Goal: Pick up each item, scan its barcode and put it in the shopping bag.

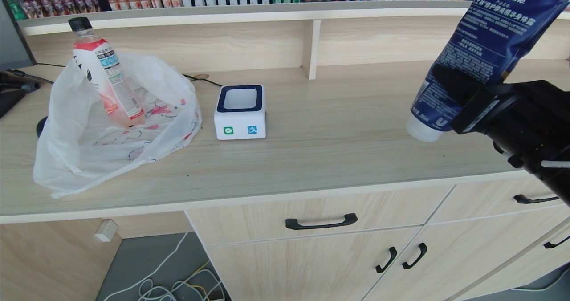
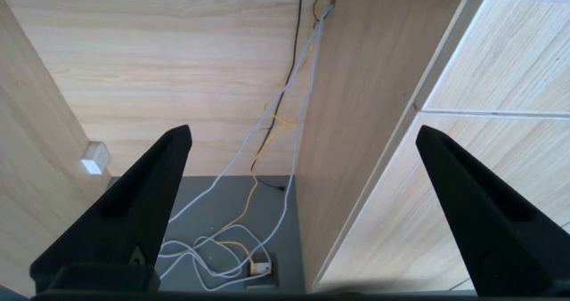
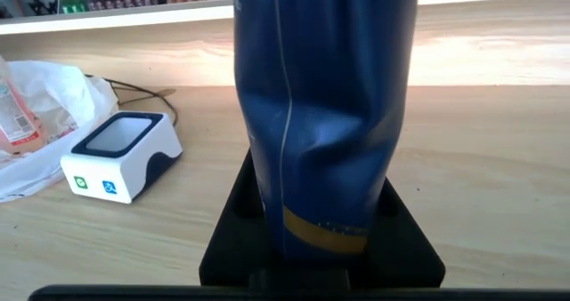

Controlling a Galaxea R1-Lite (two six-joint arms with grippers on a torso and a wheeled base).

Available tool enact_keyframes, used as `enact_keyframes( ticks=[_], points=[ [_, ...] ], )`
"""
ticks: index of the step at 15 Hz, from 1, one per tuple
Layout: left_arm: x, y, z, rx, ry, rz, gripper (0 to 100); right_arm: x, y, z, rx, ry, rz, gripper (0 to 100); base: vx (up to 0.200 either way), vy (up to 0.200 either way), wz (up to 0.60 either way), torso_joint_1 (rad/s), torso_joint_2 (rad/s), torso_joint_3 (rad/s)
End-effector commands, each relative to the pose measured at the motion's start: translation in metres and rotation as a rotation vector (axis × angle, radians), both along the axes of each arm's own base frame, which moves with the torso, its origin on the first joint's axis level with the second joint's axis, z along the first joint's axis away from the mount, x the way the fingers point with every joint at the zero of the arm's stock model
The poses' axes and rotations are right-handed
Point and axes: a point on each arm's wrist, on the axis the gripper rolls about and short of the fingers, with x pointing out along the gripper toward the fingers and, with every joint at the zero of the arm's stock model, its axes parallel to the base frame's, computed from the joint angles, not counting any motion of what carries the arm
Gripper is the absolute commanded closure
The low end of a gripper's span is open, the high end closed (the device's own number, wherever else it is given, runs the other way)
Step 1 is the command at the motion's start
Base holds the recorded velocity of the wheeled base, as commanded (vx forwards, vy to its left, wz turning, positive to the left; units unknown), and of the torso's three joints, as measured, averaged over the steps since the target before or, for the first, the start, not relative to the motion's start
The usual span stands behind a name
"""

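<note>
From where I stand, the head view has the right gripper (image 1: 467, 101) up over the right end of the wooden counter (image 1: 338, 132), clamped on a dark blue lotion tube (image 1: 487, 42) that tilts with its white cap pointing down, clear of the surface. Mid-counter sits the white scanner (image 1: 240, 112) with its blue-rimmed window facing up. Just beside it, on the left, slumps the white shopping bag (image 1: 67, 154), with a pink drink bottle (image 1: 107, 74) leaning inside. In the left wrist view, the left gripper (image 2: 303, 134) hangs low beside the cabinet (image 2: 499, 61), its fingers spread wide apart with nothing between them, above loose cables (image 2: 236, 239) on the floor. In the right wrist view, the tube is pinched between the dark fingers, the scanner and the bag well beyond it.
</note>
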Motion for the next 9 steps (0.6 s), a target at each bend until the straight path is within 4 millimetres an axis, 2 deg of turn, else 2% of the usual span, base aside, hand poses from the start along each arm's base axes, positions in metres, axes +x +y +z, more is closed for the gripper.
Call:
enact_keyframes(
  ticks=[1, 9],
  points=[
    [0.0001, 0.0000, 0.0000, 0.000, 0.002, 0.000, 0, 0.0120, 0.0028, -0.0029, -0.013, 0.009, 0.000, 100, 0.000, 0.200, 0.00, -0.002, 0.01, -0.002],
    [0.0001, 0.0000, -0.0001, 0.000, 0.003, 0.000, 0, 0.0182, 0.0068, -0.0047, -0.020, 0.014, 0.006, 100, 0.000, 0.200, 0.00, 0.004, 0.00, 0.002]
  ],
)
